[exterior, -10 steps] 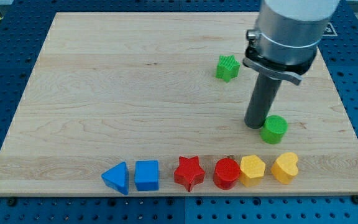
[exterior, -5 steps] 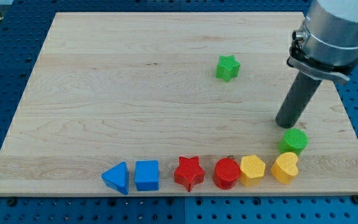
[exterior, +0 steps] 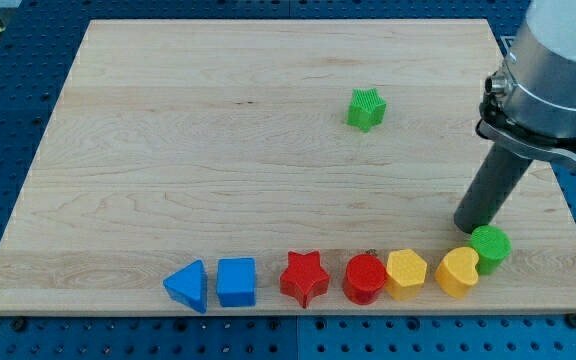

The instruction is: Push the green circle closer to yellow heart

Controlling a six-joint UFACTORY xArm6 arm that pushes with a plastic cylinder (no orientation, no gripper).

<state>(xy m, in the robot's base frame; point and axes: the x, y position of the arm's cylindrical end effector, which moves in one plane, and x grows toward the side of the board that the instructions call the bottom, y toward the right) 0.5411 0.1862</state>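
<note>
Jaws do not exist on this arm; its rod's tip (exterior: 468, 226) rests just above-left of the green circle (exterior: 490, 246). That circle touches the yellow heart (exterior: 457, 271) near the desk (exterior: 218, 150) bottom edge.

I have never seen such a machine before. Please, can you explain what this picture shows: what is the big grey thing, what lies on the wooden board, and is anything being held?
The big grey thing at the view's right is the end of a robot arm. It has no hand; it ends in a dark rod, and my tip slides along the wooden board to push blocks. Nothing is held.

There is one camera, looking down at the board from a slant.

Near the view's bottom lies a row: a blue triangle, a blue cube, a red star, a red circle, a yellow hexagon and the yellow heart. The green circle sits against the heart's right side, and my tip stands just above and left of it. A green star lies alone higher up.
</note>
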